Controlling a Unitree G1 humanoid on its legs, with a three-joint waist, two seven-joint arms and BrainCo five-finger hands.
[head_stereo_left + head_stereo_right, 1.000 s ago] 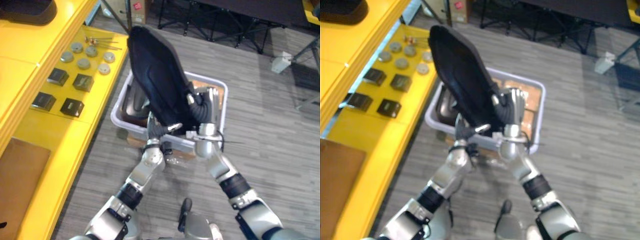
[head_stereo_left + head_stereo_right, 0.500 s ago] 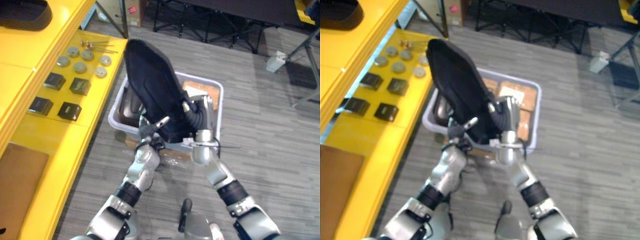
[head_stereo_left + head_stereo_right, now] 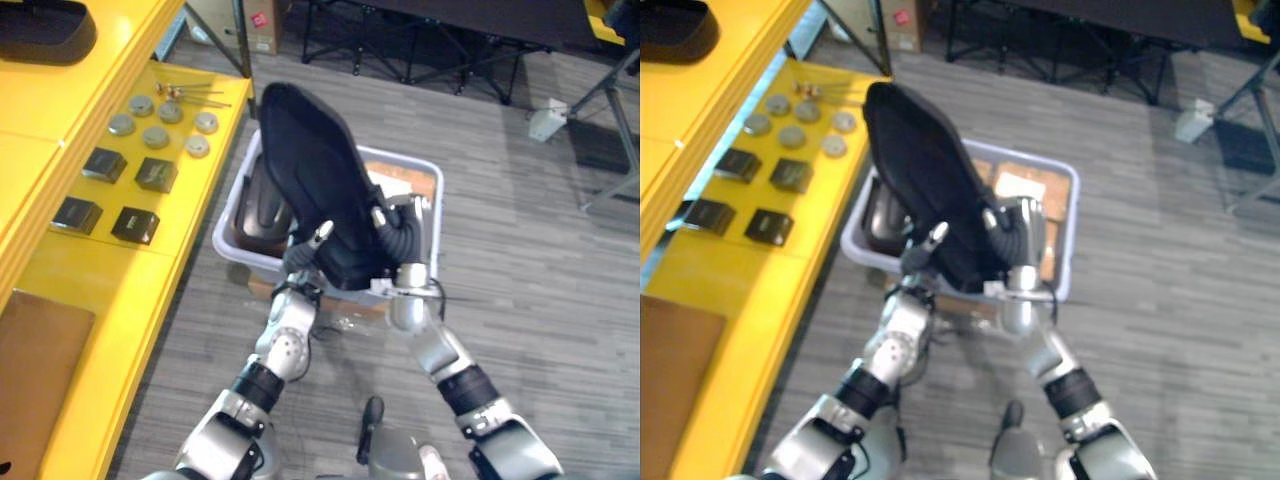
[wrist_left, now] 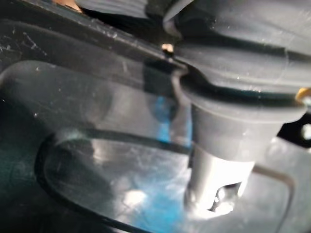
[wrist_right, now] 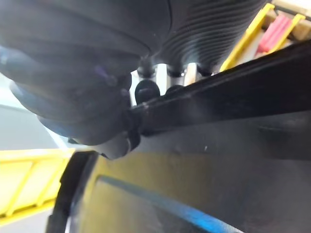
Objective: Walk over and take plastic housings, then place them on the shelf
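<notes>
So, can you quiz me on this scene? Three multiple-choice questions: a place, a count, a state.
1. Where is the black housing? A) held tilted over the pale bin B) lying in the bin C) on the floor
2. How many small black boxes lie on the yellow shelf? A) two B) four C) seven
3. The right hand's fingers are: A) straight, holding nothing B) curled round the housing's edge C) resting on the shelf
Answers: 1 A, it slants above the bin; 2 B, two pairs beside the grey discs; 3 B, the right wrist view shows them hooked over the edge.
</notes>
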